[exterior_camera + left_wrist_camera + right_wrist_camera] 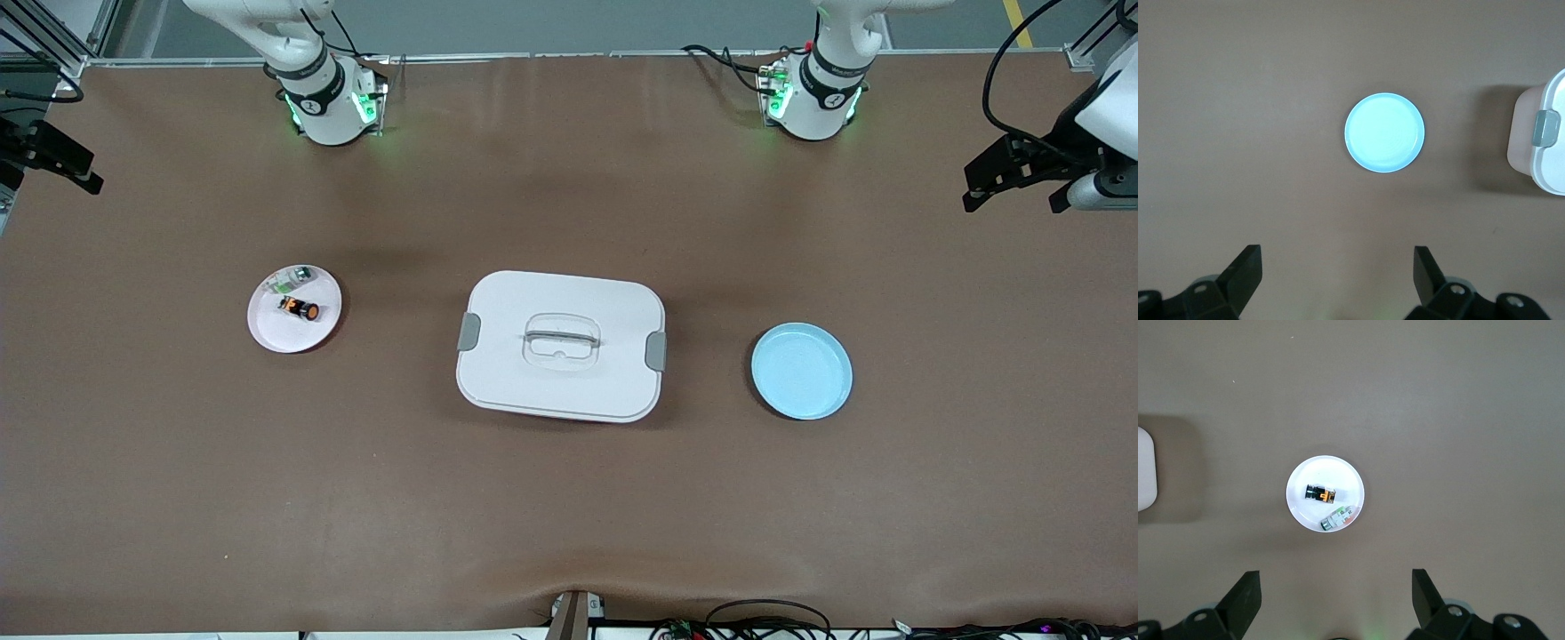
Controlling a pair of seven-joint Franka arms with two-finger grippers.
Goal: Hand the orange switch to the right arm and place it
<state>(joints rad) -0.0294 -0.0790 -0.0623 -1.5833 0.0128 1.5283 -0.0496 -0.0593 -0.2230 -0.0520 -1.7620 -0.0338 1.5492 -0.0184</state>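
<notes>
Orange switch (1321, 494) on white plate (1301, 510), well apart from both grippers' spread, empty fingers (1248, 593).

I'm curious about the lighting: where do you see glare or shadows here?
Left wrist view: the blue plate looks washed out by glare; the white box casts a dark shadow. Right wrist view: the orange switch stays sharp on the white plate. Front view: soft shadows only.

Black-and-orange switch (300, 308), pale-blue plate (801, 371)

White arms (311, 89), green base lights, black cables, black pincer fingers (1245, 270)
</notes>
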